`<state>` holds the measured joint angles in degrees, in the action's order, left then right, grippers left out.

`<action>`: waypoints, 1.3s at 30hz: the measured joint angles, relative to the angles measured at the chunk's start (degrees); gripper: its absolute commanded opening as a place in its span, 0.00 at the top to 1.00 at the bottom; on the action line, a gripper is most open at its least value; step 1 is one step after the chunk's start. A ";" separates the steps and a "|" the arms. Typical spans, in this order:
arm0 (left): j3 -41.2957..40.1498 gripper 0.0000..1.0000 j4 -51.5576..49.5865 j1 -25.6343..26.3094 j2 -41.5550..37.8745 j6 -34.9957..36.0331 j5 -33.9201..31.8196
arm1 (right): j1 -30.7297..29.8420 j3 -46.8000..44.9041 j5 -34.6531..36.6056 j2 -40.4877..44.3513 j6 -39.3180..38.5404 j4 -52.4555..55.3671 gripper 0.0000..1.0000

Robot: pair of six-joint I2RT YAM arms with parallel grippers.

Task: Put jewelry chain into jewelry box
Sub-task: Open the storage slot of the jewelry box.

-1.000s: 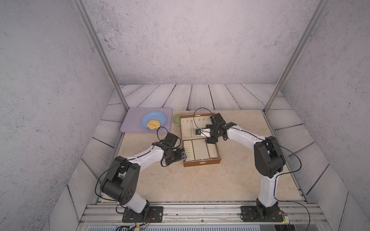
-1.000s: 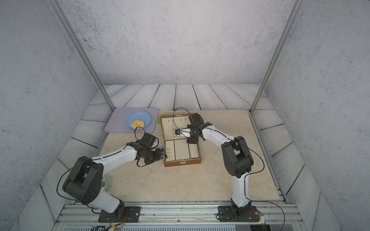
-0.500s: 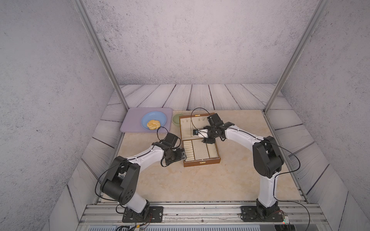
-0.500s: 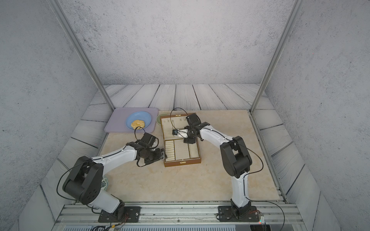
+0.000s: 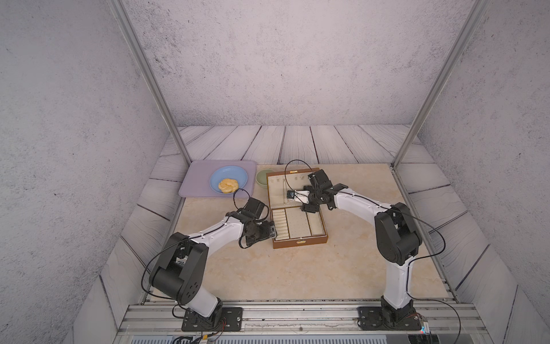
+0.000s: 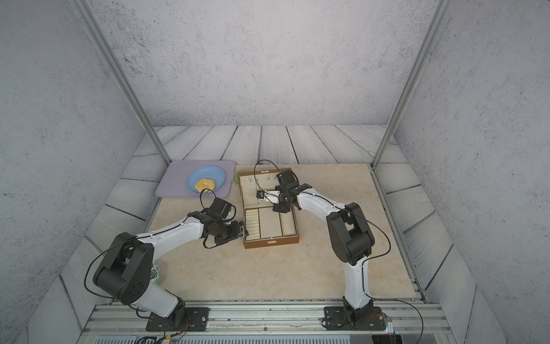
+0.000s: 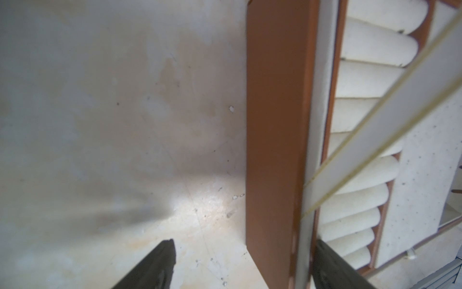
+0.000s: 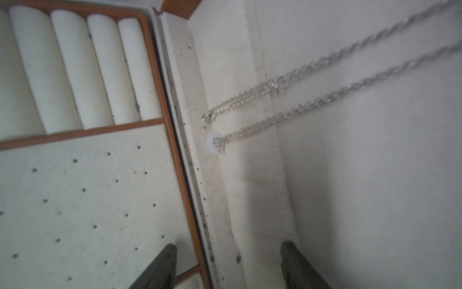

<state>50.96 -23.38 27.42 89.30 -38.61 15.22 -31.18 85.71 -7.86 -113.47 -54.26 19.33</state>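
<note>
Shifts the right gripper point(image 8: 228, 245) a touch across the open jewelry box point(image 5: 299, 241) since a second ago, jaws apart and empty, likely moving in toward the chain. The jewelry chain point(image 8: 275, 83) lies stretched on the lid lining point(image 8: 375, 175). Holds the left gripper point(image 7: 245, 242) spread astride the side wall point(image 7: 275, 125), apparently steadying the box.

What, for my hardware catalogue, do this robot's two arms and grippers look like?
Both match: the left arm and right arm have glossy white links between bulky black joints, on black base plates. Thin black cables loop alongside. The left gripper and right gripper end in dark, flat, tapering fingers. No markings legible.
</note>
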 measured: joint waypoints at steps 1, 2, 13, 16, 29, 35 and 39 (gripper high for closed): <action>0.02 0.12 0.00 0.00 0.00 0.00 0.00 | -0.07 0.00 0.39 0.00 -0.11 0.00 0.30; 0.07 0.12 -0.07 0.00 0.00 0.00 -0.02 | -0.11 0.00 0.55 0.00 -0.26 0.00 0.29; 0.33 0.12 -0.42 0.02 0.11 0.22 -0.26 | -0.22 0.02 1.42 1.20 -1.97 -0.98 0.28; 0.42 0.12 -0.48 0.02 0.22 0.22 -0.26 | -0.20 0.02 2.12 2.14 -2.62 -2.08 0.27; 0.74 0.12 -0.83 0.02 0.44 0.24 -0.28 | -0.22 0.17 2.43 1.55 -5.84 -2.29 0.27; 0.98 0.12 -0.59 0.02 0.85 0.24 -0.20 | -0.79 1.42 2.60 -0.20 -6.12 -1.31 0.28; 1.03 0.12 -0.61 0.02 0.85 0.24 -0.20 | -1.42 1.49 3.43 -1.14 -6.78 -0.74 0.28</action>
<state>51.99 -23.99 27.44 90.15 -38.37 15.03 -32.60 87.20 -4.43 -114.61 -61.04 18.59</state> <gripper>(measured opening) 0.882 0.724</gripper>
